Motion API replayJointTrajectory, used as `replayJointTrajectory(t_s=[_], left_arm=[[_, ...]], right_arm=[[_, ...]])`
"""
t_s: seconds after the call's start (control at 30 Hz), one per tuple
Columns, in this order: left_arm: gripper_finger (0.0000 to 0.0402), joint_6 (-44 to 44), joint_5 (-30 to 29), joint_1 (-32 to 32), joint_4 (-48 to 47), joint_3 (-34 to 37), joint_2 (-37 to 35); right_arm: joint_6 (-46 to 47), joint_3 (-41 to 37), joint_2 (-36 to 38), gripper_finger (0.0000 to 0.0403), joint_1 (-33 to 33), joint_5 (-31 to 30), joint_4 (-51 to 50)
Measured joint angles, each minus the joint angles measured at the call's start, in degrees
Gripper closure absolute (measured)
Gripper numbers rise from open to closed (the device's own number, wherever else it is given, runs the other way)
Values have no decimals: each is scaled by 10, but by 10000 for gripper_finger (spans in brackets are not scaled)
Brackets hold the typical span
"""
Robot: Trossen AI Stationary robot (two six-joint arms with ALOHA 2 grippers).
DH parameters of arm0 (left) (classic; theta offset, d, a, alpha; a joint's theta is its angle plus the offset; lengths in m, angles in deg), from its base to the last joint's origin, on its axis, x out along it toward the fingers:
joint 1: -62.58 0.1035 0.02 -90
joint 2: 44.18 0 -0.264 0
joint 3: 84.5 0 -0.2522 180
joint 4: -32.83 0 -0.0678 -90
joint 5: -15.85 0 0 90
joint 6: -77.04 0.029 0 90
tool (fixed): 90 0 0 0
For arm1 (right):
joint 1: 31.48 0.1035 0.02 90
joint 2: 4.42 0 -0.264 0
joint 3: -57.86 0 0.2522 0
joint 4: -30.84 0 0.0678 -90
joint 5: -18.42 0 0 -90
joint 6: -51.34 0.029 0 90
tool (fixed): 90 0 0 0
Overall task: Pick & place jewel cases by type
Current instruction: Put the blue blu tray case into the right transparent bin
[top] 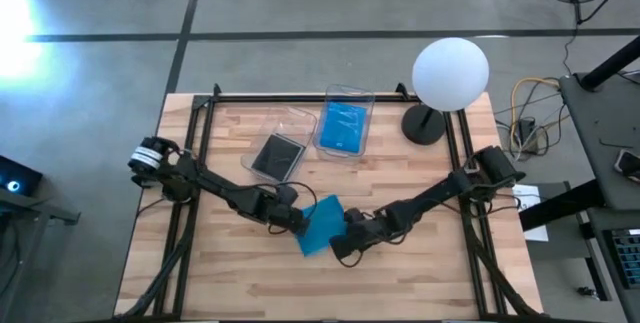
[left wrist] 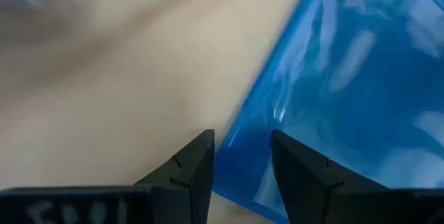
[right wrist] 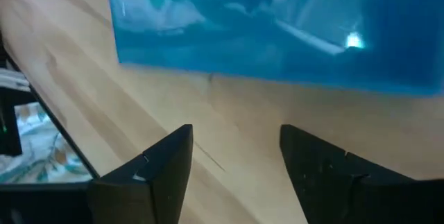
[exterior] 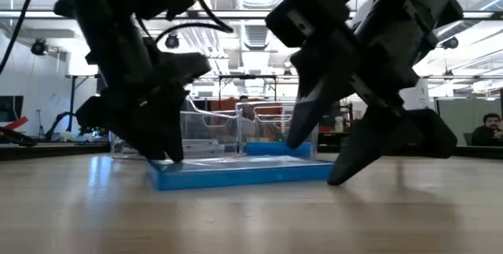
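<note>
My left gripper (left wrist: 239,161) straddles one edge of the flat bright blue plastic jewel case (top: 321,226) lying mid-table, fingers apart for pinching; my right gripper (right wrist: 236,165) waits spread beside it.

We see our left gripper (left wrist: 241,163) with its two dark fingers (left wrist: 191,172) parted, straddling the edge of a blue jewel case (left wrist: 354,92) that lies flat on the pale wooden table (left wrist: 118,92).

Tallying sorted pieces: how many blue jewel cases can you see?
2: one blue case in the right-hand clear bin, one blue case on the table between both claws. Stacked cases could hide more.
</note>
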Motion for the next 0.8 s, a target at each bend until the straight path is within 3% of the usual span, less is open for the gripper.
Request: replayJointTrajectory(t_s=[0.13, 0.27, 0.53, 0.6, 0.8], left_arm=[[280, -32, 63, -15, 29, -9, 22], [280, -38, 84, -50, 46, -22, 18], [280, -69, 94, -101, 57, -24, 20], [280, -80, 98, -109, 63, -24, 25], [280, -101, 98, -117, 100, -25, 45]], right_arm=[[10, 5, -8, 187, -10, -4, -3], [35, -3, -6, 189, -14, -28, -4], [19, -9, 2, 188, -19, -145, 26], [-12, -10, 3, 188, -24, -140, 51], [28, -8, -34, 188, -29, -26, 64]])
